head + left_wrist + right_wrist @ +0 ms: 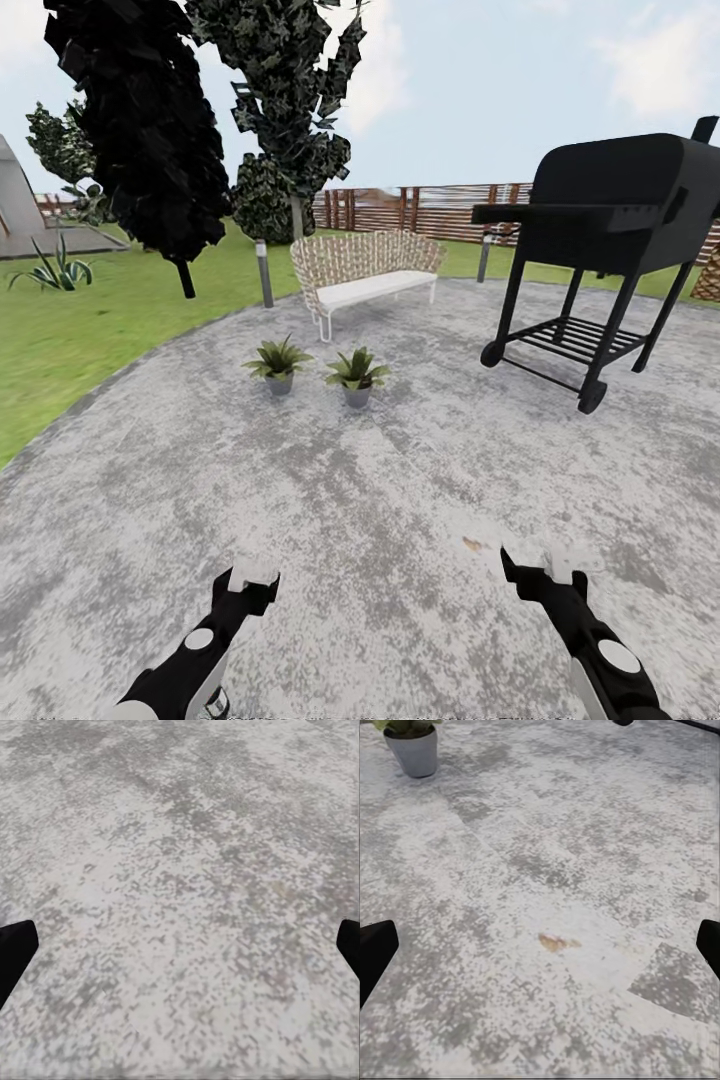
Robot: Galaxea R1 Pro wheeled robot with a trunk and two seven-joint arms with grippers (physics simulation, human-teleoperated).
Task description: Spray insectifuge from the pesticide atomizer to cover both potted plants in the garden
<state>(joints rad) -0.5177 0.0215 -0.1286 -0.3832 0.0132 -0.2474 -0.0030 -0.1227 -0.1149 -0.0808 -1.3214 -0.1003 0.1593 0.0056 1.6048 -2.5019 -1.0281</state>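
Both arms are glossy black with white panels and a round white disc on each forearm. Left gripper (253, 574) and right gripper (557, 558) carry black fingers with a pale, whitish part between them. Wrist views show black fingertips (15, 952).

paving (380, 500): open | ahead: potted plants (318, 370), bench (365, 268), grill (610, 250)

Mottled rough stone paving (400, 480), woven wicker bench (365, 262), matt black metal grill (610, 210).
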